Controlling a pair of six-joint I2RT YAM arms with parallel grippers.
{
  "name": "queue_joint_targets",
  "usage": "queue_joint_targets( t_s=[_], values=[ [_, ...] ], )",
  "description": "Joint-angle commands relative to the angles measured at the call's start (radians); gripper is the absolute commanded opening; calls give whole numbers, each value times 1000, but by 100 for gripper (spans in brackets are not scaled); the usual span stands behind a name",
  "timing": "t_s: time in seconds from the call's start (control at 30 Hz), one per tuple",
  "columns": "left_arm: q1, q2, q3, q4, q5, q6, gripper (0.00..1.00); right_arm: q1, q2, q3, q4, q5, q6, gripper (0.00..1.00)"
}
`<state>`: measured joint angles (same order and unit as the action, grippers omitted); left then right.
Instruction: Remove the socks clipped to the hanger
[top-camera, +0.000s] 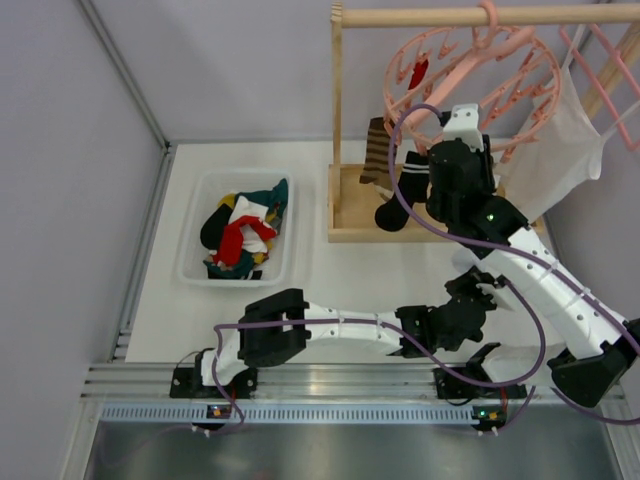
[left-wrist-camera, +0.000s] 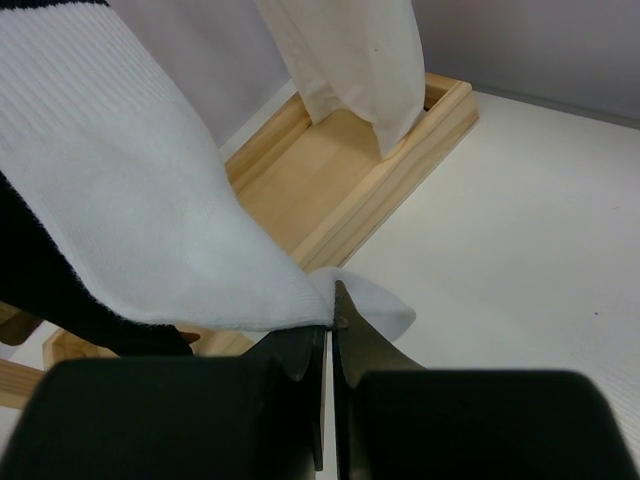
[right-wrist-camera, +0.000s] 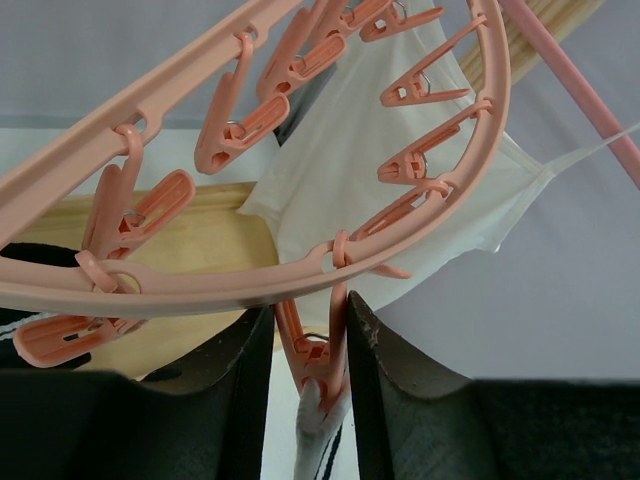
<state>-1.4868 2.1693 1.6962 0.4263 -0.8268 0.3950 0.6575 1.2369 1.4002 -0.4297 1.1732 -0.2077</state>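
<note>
Socks on the single round pink plastic ring hanger (top-camera: 390, 82), hooked over the top bar of the wooden stand (top-camera: 337, 100), number four: a red sock (top-camera: 418, 72), a brown striped sock (top-camera: 375, 150), a black white-banded sock (top-camera: 403, 190) and a white ribbed sock (left-wrist-camera: 130, 200). Right gripper (right-wrist-camera: 310, 320) reaches up to the ring, jaws narrowed onto one pink clip (right-wrist-camera: 318, 355) that bites the white sock's cuff. Left gripper (left-wrist-camera: 330, 300) lies low before the stand's base, jaws pinched on that sock's toe. More socks fill one clear plastic tub (top-camera: 188, 255) left of the stand.
</note>
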Motion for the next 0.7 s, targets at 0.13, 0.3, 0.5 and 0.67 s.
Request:
queue_joint_targets(
  t_s=[0.13,0.3,0.5,0.67],
  values=[
    [-9,-35,-23,46,17,-59,0,-27,-40,3,75,-46,50,0],
    [-9,-39,-47,46,14,-79,0,-33,-42,17,48,-79,93,0],
    [-9,-101,-142,46,15,-159,0,-62,-45,39,-4,-151,148,0],
    [-4,-215,-288,2,-20,-295,0,-76,-60,29,-38,-219,185,10]
  ],
)
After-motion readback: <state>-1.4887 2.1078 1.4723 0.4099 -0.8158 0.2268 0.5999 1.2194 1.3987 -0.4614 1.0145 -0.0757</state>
